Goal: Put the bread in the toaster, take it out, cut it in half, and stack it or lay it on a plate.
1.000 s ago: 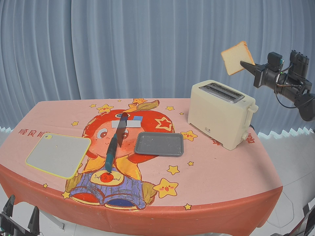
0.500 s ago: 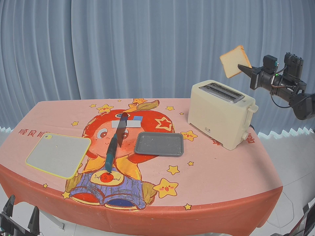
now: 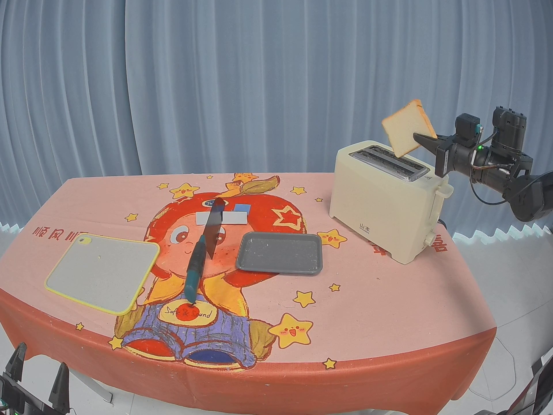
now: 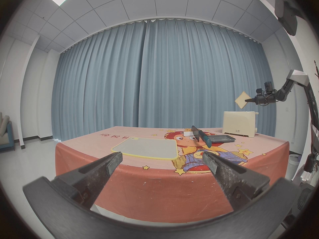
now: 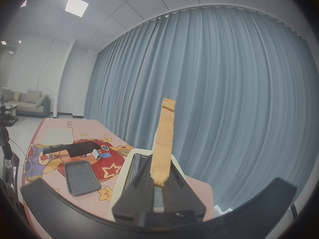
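My right gripper (image 3: 422,139) is shut on a slice of bread (image 3: 405,127), holding it on edge just above the far slot of the cream toaster (image 3: 386,200). In the right wrist view the bread (image 5: 163,143) stands upright between the fingers (image 5: 141,176), with the toaster's slots (image 5: 134,170) right beneath. A dark grey tray (image 3: 280,252) lies at the table's middle. A knife (image 3: 203,245) with a teal handle stands on a holder to its left. My left gripper (image 4: 162,165) hangs open in front of the table's front edge, far from everything.
A grey cutting board (image 3: 102,271) with a yellow rim lies at the table's left. A small white and blue block (image 3: 223,217) rests behind the knife. The toaster's lever (image 3: 443,191) sticks out on its right end. A blue curtain hangs behind the table.
My right gripper has carried the bread downward and slightly left, from high above the toaster to just over its slots. Nothing else has moved.
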